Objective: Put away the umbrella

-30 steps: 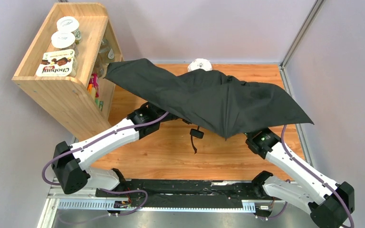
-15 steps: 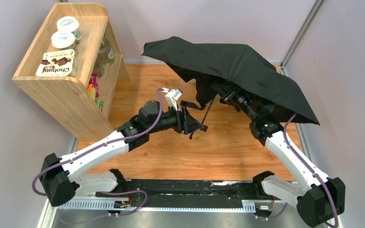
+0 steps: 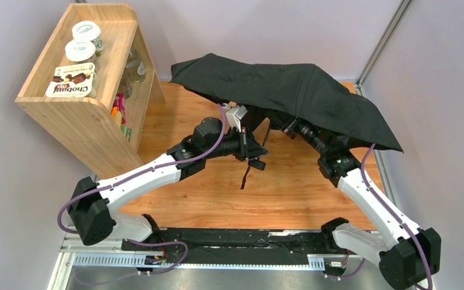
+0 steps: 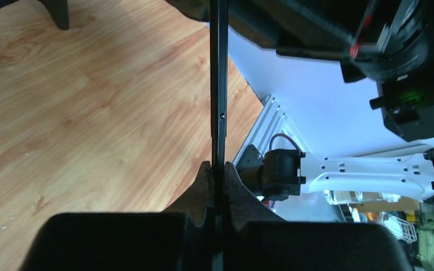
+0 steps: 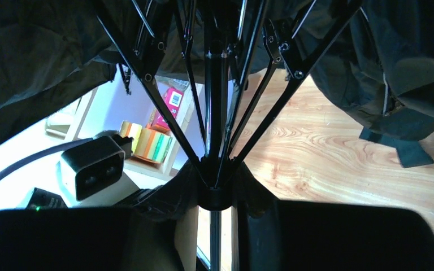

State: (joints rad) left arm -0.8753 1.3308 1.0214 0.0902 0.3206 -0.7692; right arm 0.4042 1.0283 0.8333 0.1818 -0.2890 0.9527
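1 umbrella. L pincer + R pincer = 2. 1 wood shelf. 2 white-lid jars. 1 Chobani pack.

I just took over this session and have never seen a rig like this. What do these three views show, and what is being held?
Two white robot arms are bolted at the near edge of a wooden table, and each ends in a two-finger gripper. The wide view looks down from above and behind the arms. The other two views come from a small camera on each wrist, so the dark shapes at the bottom are that arm's own fingers. The black umbrella is open and held above the table. The left gripper is shut on its thin shaft. The right gripper grips it where the ribs meet. A wooden shelf with food tubs stands at the left.
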